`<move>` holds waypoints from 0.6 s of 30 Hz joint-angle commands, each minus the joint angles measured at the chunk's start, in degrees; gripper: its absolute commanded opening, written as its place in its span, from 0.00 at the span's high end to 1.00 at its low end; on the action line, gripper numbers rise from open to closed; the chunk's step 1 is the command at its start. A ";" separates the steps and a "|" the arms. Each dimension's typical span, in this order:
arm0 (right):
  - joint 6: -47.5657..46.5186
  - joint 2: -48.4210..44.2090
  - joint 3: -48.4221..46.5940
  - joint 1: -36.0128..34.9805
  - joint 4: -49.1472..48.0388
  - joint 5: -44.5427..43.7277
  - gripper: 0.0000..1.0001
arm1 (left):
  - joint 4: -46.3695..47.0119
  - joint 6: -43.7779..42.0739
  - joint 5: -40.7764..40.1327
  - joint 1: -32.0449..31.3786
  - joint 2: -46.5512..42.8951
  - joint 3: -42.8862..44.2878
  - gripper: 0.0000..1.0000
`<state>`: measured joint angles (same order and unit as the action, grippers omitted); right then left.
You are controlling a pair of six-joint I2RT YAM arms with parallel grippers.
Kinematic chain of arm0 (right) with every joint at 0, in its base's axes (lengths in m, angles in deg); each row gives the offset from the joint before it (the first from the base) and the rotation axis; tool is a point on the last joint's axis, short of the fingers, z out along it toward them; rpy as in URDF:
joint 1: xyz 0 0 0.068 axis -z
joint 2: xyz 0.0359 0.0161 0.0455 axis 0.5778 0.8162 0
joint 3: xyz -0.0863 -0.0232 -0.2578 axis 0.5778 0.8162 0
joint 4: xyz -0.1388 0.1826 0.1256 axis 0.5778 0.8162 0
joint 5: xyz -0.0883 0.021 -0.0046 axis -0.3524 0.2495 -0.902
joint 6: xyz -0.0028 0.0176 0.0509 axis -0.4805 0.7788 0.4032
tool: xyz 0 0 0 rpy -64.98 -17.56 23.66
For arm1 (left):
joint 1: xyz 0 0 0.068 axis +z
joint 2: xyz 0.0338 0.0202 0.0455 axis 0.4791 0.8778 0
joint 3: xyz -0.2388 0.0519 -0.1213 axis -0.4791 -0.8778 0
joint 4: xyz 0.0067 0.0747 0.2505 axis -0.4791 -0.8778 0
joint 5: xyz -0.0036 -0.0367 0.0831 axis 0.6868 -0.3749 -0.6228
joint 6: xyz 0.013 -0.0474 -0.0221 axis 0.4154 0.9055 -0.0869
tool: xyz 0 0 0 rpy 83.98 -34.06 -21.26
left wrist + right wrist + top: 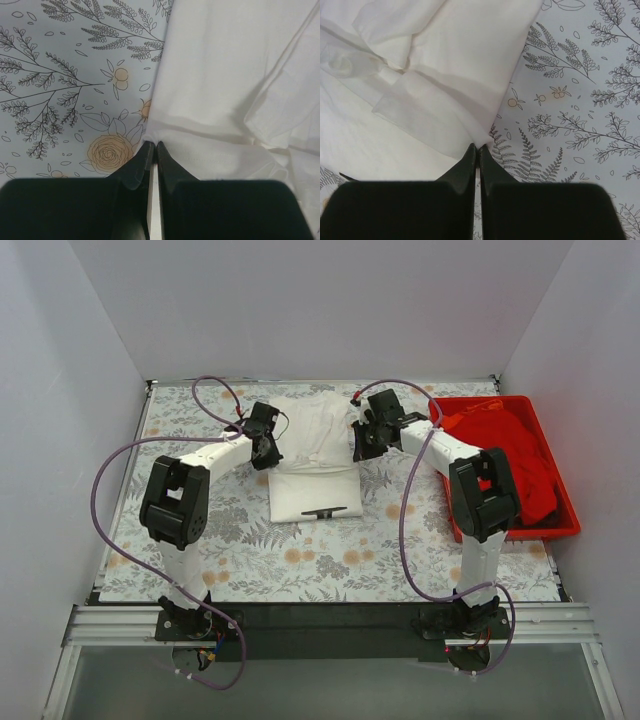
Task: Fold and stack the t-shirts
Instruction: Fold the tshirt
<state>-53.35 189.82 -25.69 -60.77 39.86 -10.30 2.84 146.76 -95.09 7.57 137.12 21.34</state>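
The white t-shirt (312, 455) lies partly folded in the middle of the table, a stretch of it held between my two grippers. My left gripper (266, 448) is shut on the shirt's left edge, seen pinched at the fingertips in the left wrist view (153, 144). My right gripper (361, 443) is shut on the shirt's right edge, a corner of cloth pinched at its tips in the right wrist view (479, 146). The white cloth fills much of both wrist views (230, 80) (405, 75). The red t-shirt (510, 455) lies crumpled in the red tray (566, 525) at the right.
The floral grey tablecloth (200, 540) covers the table. A small dark print shows on the near edge of the white shirt. White walls enclose the table on three sides.
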 commanded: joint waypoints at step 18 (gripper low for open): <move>1.46 -2.42 -1.78 -0.54 -4.86 -1.00 0.55 | 0.00 -0.21 -2.96 0.14 -6.91 0.84 0.57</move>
<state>-52.32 191.97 -26.54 -60.64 37.09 -10.10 3.13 146.74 -97.97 7.90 137.92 21.62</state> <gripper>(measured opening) 0.443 0.410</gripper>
